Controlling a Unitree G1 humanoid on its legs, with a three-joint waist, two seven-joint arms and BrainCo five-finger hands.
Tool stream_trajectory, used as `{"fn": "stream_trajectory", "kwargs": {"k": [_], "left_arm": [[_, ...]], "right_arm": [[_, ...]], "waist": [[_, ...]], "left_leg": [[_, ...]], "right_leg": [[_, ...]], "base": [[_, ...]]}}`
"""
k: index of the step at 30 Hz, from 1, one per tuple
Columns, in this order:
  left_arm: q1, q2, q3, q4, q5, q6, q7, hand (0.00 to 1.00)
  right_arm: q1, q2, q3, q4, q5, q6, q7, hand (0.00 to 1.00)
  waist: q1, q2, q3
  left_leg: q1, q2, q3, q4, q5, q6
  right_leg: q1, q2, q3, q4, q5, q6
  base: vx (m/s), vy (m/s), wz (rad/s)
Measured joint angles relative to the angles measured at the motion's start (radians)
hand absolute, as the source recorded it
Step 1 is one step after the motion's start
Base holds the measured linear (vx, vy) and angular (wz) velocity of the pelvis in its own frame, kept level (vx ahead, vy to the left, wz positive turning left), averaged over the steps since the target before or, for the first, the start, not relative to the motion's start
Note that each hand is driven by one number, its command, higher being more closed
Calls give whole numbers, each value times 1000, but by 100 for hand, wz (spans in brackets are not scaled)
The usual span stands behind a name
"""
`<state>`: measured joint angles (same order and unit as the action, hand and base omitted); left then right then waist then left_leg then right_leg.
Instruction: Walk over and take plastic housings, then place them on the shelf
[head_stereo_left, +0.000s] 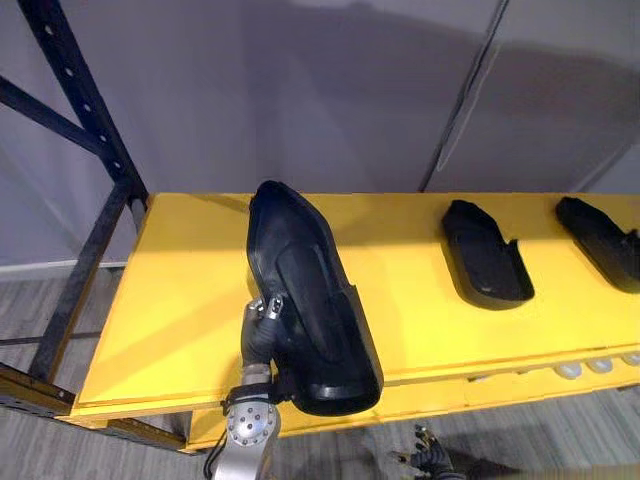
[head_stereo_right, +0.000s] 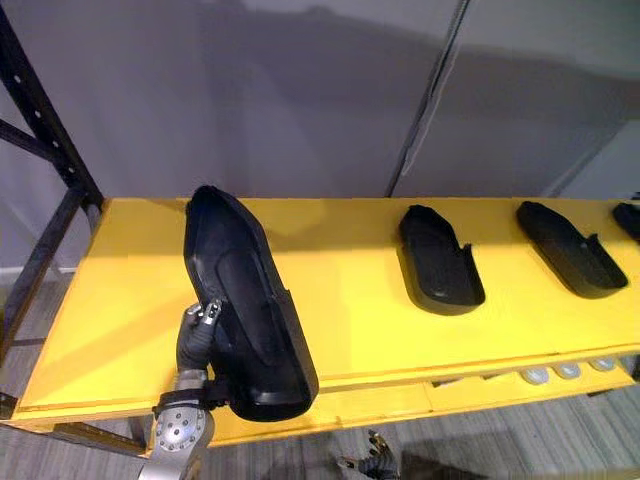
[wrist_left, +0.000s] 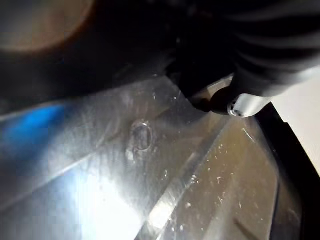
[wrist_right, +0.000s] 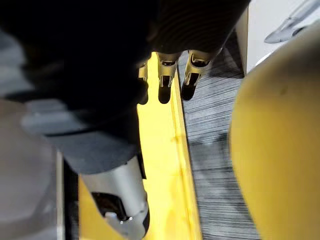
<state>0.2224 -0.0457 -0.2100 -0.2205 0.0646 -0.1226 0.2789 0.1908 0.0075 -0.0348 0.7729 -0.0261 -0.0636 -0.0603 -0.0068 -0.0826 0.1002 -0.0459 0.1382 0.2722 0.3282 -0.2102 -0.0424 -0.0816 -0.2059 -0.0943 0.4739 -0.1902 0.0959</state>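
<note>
Left robot hand (head_stereo_left: 262, 318) is clamped on the large plastic housing (head_stereo_left: 310, 300). Its fingers hook over the housing's left rim, and one silver fingertip (wrist_left: 220, 102) presses on the glossy inner face. The housing is black and held with its hollow side facing up. It runs front to back over the left half of the yellow shelf (head_stereo_left: 180, 300), with its near end hanging past the front lip. Can't tell if it touches the board.

Right of the large plastic housing, well apart, a second housing (head_stereo_left: 487, 255) lies flat on the shelf. A third housing (head_stereo_left: 603, 240) lies flat further right again. Left of the large plastic housing is a dark rack upright (head_stereo_left: 95, 150). Behind it is a grey wall panel (head_stereo_left: 330, 90).

Right robot hand (head_stereo_left: 430, 458) is low, below and right of the large plastic housing's near end, in front of the shelf lip over the grey floor (head_stereo_left: 560, 425). Its fingers (wrist_right: 165, 82) are slack and hold nothing.
</note>
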Motion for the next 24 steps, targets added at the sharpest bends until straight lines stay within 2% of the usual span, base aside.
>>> {"fn": "stream_trajectory", "kwargs": {"k": [1, 2, 3, 5, 6, 12, 19, 24], "left_arm": [[-1, -3, -12, -11, 1, 0, 0, 100], [-1, -3, -16, -18, 2, 0, -1, 100], [0, -3, -21, -27, 15, 1, -3, 100], [1, -2, -21, -35, 27, 3, -7, 100], [1, -2, -17, -50, 38, 3, -8, 100], [4, -2, -14, -57, 39, 7, -11, 100], [10, -2, -7, -54, 60, 27, -10, 100], [-25, -1, 54, 15, 61, 53, 1, 100]], "right_arm": [[8, 2, 3, -12, 3, -1, 0, 0], [12, 1, 5, -13, 5, 0, 0, 0], [17, -3, 9, -15, 10, 0, -1, 0], [22, -4, 4, -16, 22, 0, -6, 0], [31, -2, 1, -16, 25, 0, -8, 0], [48, 10, -4, -16, 25, 0, -14, 0], [53, 10, -4, -15, 24, 1, -14, 0], [56, 10, -2, -12, 18, 4, -12, 0]], "waist": [[0, 0, 0], [3, -2, -1], [-1, 5, -3], [0, 14, -8], [5, 13, -9], [21, 11, -30], [24, 16, -55], [24, 15, -64]], "left_leg": [[-4, -21, -7, 0, 0, 0], [-7, -31, -9, -1, -3, 1], [-19, -38, -24, -3, -2, 2], [-19, -32, -29, -14, 13, -1], [-21, -20, -34, -8, 21, -16], [15, 0, -25, -49, 32, -29], [73, 2, 0, -132, 64, -21], [87, 0, 15, -165, 90, -17]], "right_leg": [[18, 34, 15, -13, -68, -23], [30, 29, 14, -42, -86, -29], [49, 32, 21, -96, -104, -6], [51, 43, 9, -114, -97, -12], [64, 50, 2, -119, -86, -12], [123, 82, 3, -214, -37, -22], [151, 90, 7, -264, 46, -30], [151, 96, 31, -294, 87, -39]], "base": [[-106, -98, 15], [-112, -96, 25], [-92, -84, 25], [-35, -71, 21], [51, -47, 6], [85, -13, -3], [32, 66, -6], [-55, 40, -11]]}}
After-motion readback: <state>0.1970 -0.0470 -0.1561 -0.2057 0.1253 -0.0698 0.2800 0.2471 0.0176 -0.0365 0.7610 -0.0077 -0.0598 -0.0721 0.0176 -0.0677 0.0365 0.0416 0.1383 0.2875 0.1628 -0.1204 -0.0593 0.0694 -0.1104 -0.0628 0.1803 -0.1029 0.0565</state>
